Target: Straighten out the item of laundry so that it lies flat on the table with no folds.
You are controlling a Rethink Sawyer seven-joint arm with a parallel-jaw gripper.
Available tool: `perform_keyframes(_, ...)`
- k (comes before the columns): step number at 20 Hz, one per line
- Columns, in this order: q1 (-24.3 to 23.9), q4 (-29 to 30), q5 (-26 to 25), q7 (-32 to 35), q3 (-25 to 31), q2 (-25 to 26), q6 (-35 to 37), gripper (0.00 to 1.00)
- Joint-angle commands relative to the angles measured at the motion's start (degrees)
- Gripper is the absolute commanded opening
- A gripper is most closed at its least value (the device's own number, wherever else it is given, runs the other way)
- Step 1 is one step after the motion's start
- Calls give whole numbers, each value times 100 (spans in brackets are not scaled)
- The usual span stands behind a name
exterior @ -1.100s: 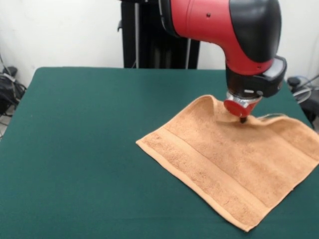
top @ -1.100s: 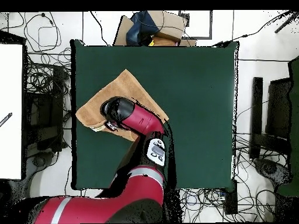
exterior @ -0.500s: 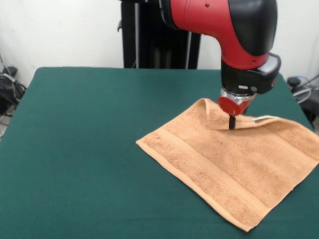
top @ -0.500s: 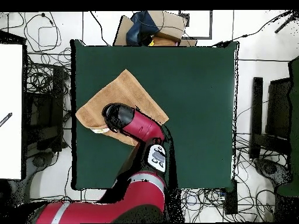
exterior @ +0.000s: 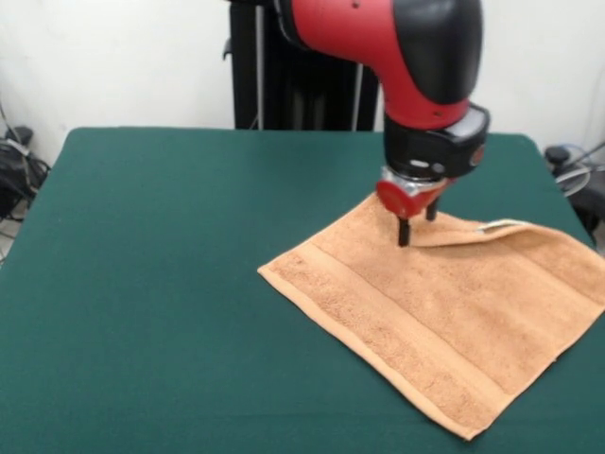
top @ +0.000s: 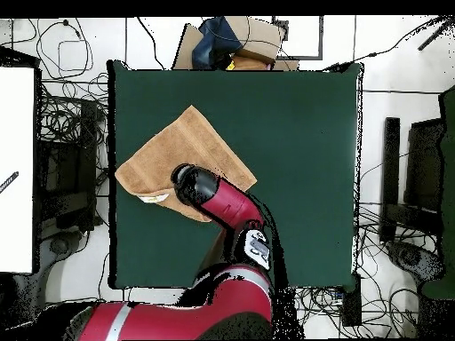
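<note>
Green felt covers the table (exterior: 142, 284), which fills most of the front view below a white wall. Left half of the surface: bare cloth only.

Right of centre lies the towel (exterior: 454, 322), an orange-brown terry piece set at an angle to the table edges, its left corner pointing toward the middle of the table and its right side reaching the picture's right edge. One woven band runs parallel to its near-left edge. Most of the cloth lies flat. Along the far edge a strip is folded over onto the towel, and a small white label (exterior: 501, 225) shows at the right end of that fold.

The arm (exterior: 397, 47) comes down from above onto the far corner of the towel. The gripper (exterior: 417, 223) stands upright with two dark fingers fully apart, their tips at the folded strip; they do not pinch the cloth.

Overhead view: the towel (top: 182, 146) occupies the table's (top: 293, 178) left part, with the arm (top: 218, 200) covering its lower corner.
</note>
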Motion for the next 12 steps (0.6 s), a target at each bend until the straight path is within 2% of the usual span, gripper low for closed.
perform_keyframes(1, -259, 518, -218, -188, 601, 250, -631, 100)
perform_keyframes(12, -488, 470, -378, -271, 750, 465, -941, 100)
